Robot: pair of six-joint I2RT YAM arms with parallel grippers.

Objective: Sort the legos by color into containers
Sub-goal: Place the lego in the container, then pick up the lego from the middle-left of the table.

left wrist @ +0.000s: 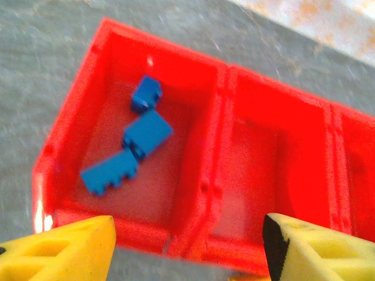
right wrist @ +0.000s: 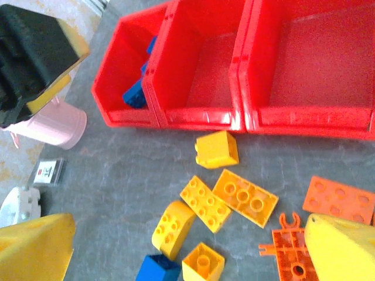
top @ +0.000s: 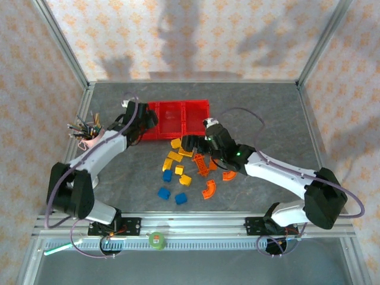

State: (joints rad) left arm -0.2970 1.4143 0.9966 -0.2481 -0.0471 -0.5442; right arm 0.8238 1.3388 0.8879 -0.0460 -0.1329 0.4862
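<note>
Left gripper (left wrist: 188,237), jaws spread and empty, hangs at the near wall of the containers (left wrist: 205,187); three blue legos (left wrist: 146,133) lie inside, just beyond.

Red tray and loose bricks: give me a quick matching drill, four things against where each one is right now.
Things:
1. three blue legos
2. pink cup
3. orange arch
4. right gripper

Places:
a. on the table, at the near side of the loose pile
b. inside the left-end bin of the red tray
c. left of the tray, holding pens
d. open, above the yellow legos in front of the tray

Pairs: 1-b, 2-c, 3-a, 4-d
</note>
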